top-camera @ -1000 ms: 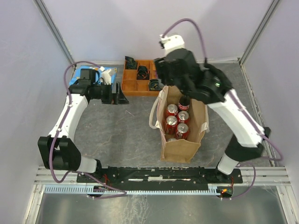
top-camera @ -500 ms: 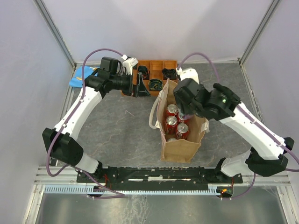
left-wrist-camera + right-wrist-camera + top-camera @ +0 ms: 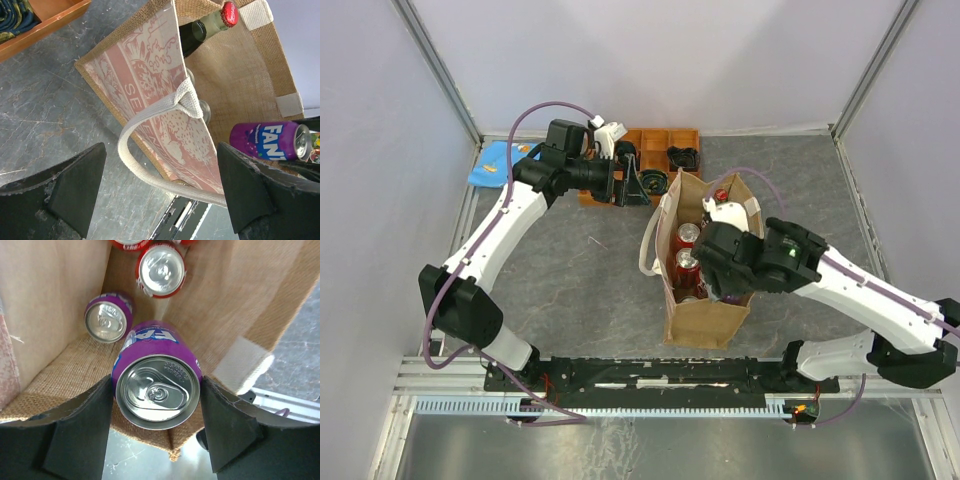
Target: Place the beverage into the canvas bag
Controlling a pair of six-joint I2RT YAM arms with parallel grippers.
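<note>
Clamping a purple Fanta can (image 3: pixel 157 382) by its sides with the right gripper (image 3: pixel 156 405), one finger pressing on each flank, pull-tab end facing the wrist camera. Holding that can at the open mouth of the canvas bag (image 3: pixel 705 322), over the bag's near end and close to the bag's right wall, just beside the whitish handle patch (image 3: pixel 241 362) sewn there. Not possible telling whether the can's lower end is dipping below the bag's rim.

Showing other drinks standing deeper inside the bag: a second purple can (image 3: pixel 107 320) upright toward the bag's left wall, and a red can (image 3: pixel 161 270) farther toward the bag's far end, with more red tops beyond it. Showing too a dark bottle with a red cap (image 3: pixel 215 22), leaning at the bag's far end.

Hovering the left gripper (image 3: pixel 160 200) outside the bag, off its far left corner, fingers spread wide and grasping nothing, facing the bag's red-printed side. Hanging down that same side, a whitish loop handle (image 3: pixel 187 100).

Lying just beyond the bag's far end and to its left, an orange compartment tray (image 3: pixel 660 135). Lying well off to the bag's far left, a blue item (image 3: pixel 492 165). Standing upright on the grey table (image 3: pixel 580 280), the bag itself.
</note>
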